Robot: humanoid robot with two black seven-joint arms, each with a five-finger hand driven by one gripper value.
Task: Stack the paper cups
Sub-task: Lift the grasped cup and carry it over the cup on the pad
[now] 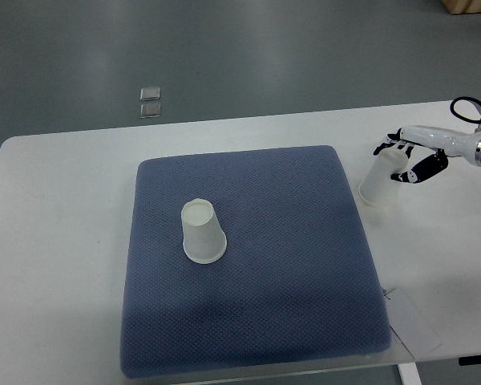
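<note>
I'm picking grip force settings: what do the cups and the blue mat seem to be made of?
Both cups, one on the mat and one in the right hand, look like thin matte white paper. The mat seems soft dimpled fabric or foam.

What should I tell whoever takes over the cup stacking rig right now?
Right hand: closed around a cup over the bare table, just off the pad's right edge.
Left hand: not in view.
Second cup: upside down on the pad, left of centre, untouched.
Done: one cup grasped.
Left: carry the held cup over and stack it with the one on the pad.
</note>
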